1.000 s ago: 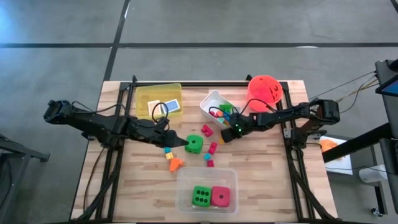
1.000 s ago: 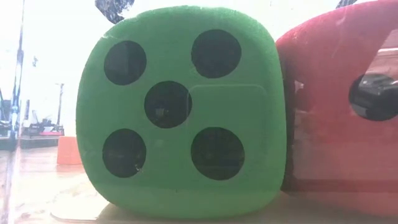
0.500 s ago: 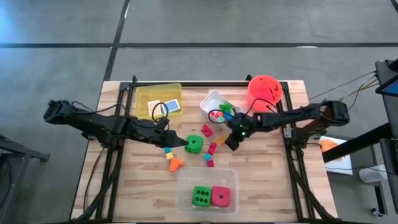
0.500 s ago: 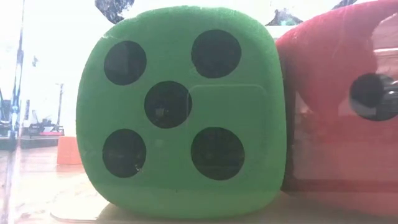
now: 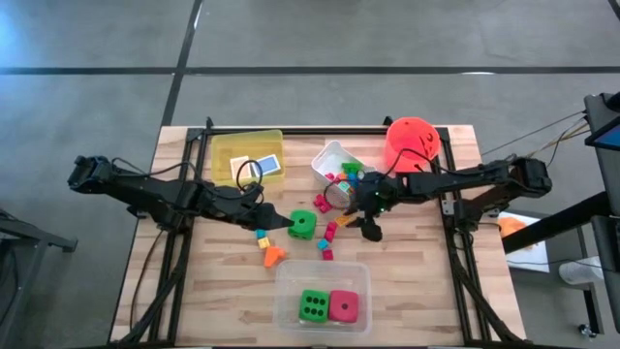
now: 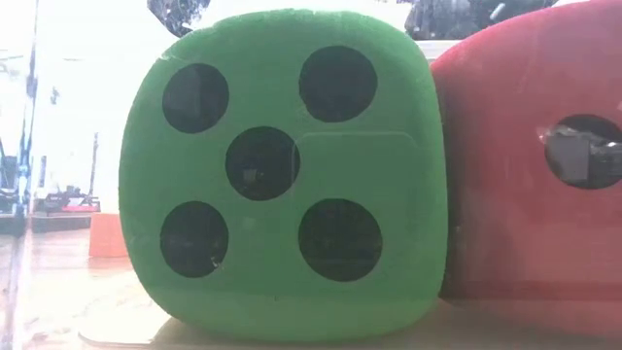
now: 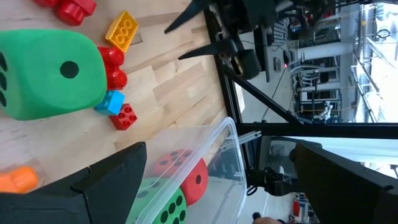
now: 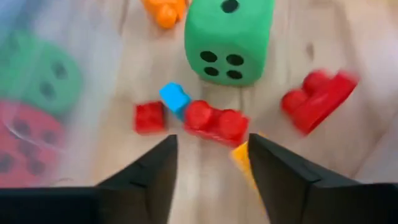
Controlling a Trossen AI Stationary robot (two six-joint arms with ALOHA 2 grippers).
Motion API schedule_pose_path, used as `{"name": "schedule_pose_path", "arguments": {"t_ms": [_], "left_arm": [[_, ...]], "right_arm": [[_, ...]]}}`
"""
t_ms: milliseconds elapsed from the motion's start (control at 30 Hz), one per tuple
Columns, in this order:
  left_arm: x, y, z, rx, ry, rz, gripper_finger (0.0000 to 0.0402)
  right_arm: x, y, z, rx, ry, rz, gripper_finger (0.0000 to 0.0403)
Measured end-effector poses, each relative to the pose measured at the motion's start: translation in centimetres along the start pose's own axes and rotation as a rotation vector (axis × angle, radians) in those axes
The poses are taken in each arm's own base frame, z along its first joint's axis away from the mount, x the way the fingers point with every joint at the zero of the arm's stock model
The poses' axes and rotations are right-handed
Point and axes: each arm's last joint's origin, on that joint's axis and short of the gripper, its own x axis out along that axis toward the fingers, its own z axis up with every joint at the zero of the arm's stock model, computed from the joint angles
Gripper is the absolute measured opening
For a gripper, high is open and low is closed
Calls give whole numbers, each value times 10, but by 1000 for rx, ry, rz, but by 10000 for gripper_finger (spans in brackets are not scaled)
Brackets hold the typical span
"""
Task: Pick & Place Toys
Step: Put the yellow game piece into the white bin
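High view is showing a slatted pale wooden table [image 5: 407,281] at the centre of the frame, with two dark jointed arms reaching in from either side. The left gripper [image 5: 288,222] is hovering just left of a soft, rounded green die with black dots [image 5: 302,225] near the table's middle, its two tapering fingers standing spread and holding nothing. The right gripper [image 5: 369,228] is slanting down to the left over small blocks right of centre, its blunt dark fingers parted with nothing between them; in the right wrist view they are framing a knobbed red plastic block [image 8: 216,121], a small blue cube [image 8: 174,98] and a yellow brick [image 8: 244,155] lying close together on the grain.

Small glossy studded blocks in red, pink, blue and orange are lying scattered around the green die. A clear rectangular plastic tub [image 5: 321,268] at the lower centre is holding a second green dotted die [image 5: 312,306] and a pink-red dotted die [image 5: 342,306] side by side. A translucent yellow rectangular tub [image 5: 229,149] at the upper left is holding flat square tiles. A white tub [image 5: 326,159] at the upper centre is sitting tilted, with bright blocks inside. A round orange bucket with a face [image 5: 413,140] is standing at the upper right.
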Motion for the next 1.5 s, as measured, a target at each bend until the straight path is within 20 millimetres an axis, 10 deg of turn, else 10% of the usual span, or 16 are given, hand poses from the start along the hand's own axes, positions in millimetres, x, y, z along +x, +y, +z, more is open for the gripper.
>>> {"name": "schedule_pose_path", "arguments": {"t_ms": [267, 967, 1333, 1500], "left_arm": [[0, 1, 0, -14, 1, 9, 393], [0, 3, -2, -19, 20, 35, 393], [-1, 2, -10, -5, 52, 29, 392], [-1, 3, -10, -7, 53, 35, 392]], "right_arm": [[18, -4, 13, -410, 140, -167, 267], [81, -17, 17, -659, 544, -31, 272], [86, -20, 5, -685, 593, -29, 131], [82, -19, 6, -628, 631, -36, 127]]}}
